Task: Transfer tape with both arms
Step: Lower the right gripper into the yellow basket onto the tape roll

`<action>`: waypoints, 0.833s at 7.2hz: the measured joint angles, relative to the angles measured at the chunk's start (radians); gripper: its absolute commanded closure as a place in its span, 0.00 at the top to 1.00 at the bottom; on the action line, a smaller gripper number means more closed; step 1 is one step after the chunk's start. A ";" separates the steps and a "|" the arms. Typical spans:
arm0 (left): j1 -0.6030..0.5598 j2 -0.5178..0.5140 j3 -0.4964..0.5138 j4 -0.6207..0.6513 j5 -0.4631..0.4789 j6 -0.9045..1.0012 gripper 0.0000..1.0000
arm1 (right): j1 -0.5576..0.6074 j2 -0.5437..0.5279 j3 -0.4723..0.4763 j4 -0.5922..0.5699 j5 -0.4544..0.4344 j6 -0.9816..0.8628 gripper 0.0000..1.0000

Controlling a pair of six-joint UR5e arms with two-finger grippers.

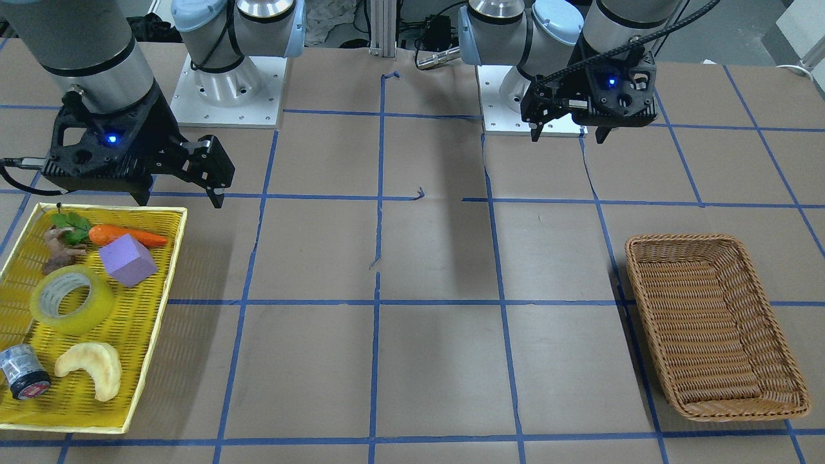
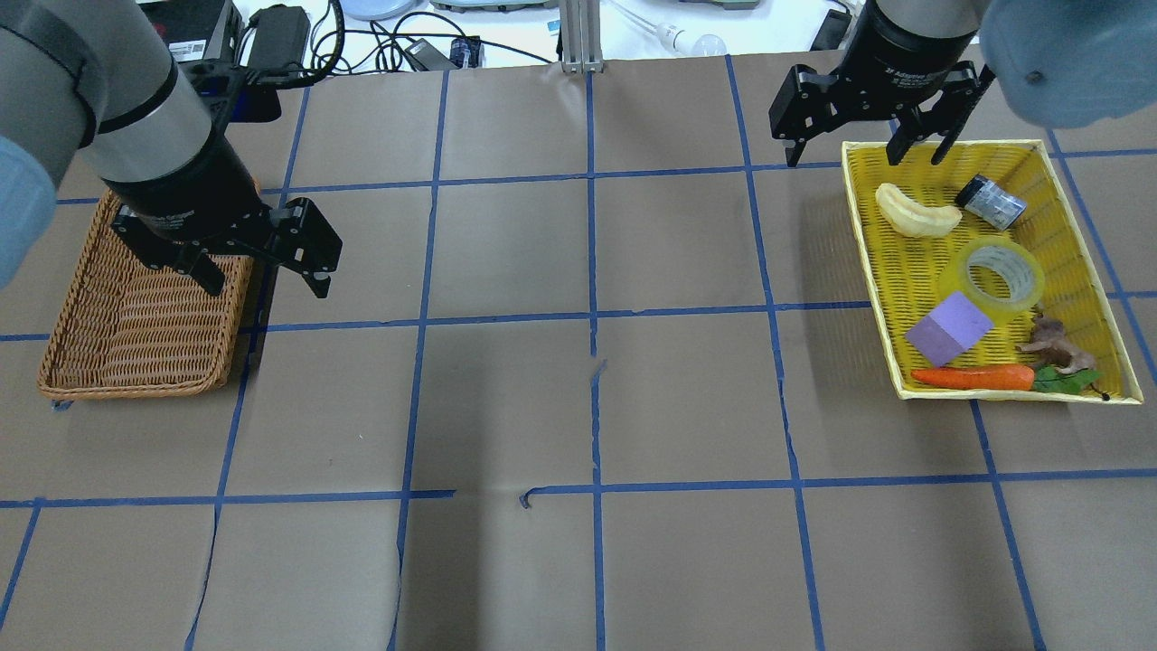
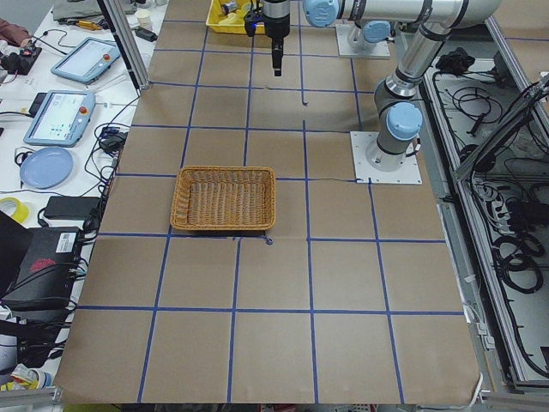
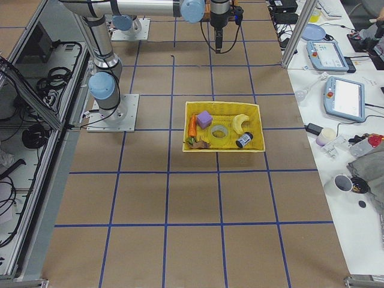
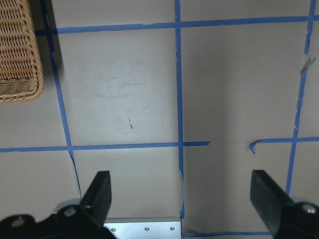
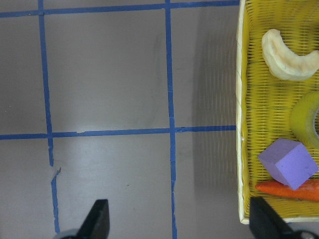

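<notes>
Paper, brown with blue lines, covers my surface (image 2: 687,380). My two arms are the biggest things above it.

My left tool (image 2: 267,282) hangs over empty surface beside the brown basket (image 2: 136,344). Its fingers are wide apart and nothing is between them. My right tool (image 1: 180,193) hangs over empty surface beside the yellow tray (image 1: 138,322). Its fingers are wide apart too, and they hold nothing.

The tape (image 1: 93,314) lies flat in the yellow tray, near the middle, with its hole facing up. The purple block (image 1: 129,259) sits just beside it. I cannot tell if they touch. The carrot (image 1: 126,236), the banana and the little dark can (image 1: 22,375) lie in the tray as well.

I think the job is at its very start, because the tape is not yet picked up. Next, my right tool needs to go over the tape and come down. One finger should go in the hole and one outside the ring, and then they squeeze. It must not bump the purple block. After that I guess it brings the tape to the middle, and my left tool takes it to the basket.

White letters show on the black band of my right arm, seen from above, but they are too small to read. The can's label is too blurry to read.
</notes>
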 measured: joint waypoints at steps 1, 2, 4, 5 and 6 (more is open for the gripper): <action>0.000 0.000 0.000 0.000 0.004 0.001 1.00 | -0.023 0.004 -0.003 0.001 0.002 -0.068 1.00; -0.001 0.000 0.000 0.000 0.006 0.001 1.00 | -0.076 0.014 -0.002 0.002 0.000 -0.168 1.00; 0.000 0.000 0.000 -0.001 0.007 0.001 1.00 | -0.240 0.063 0.007 -0.004 -0.003 -0.478 0.98; 0.001 0.000 -0.001 -0.001 0.007 0.001 1.00 | -0.312 0.093 0.021 -0.012 -0.004 -0.632 0.98; 0.001 0.000 -0.001 -0.001 0.007 0.001 1.00 | -0.376 0.121 0.053 -0.046 -0.019 -0.752 0.94</action>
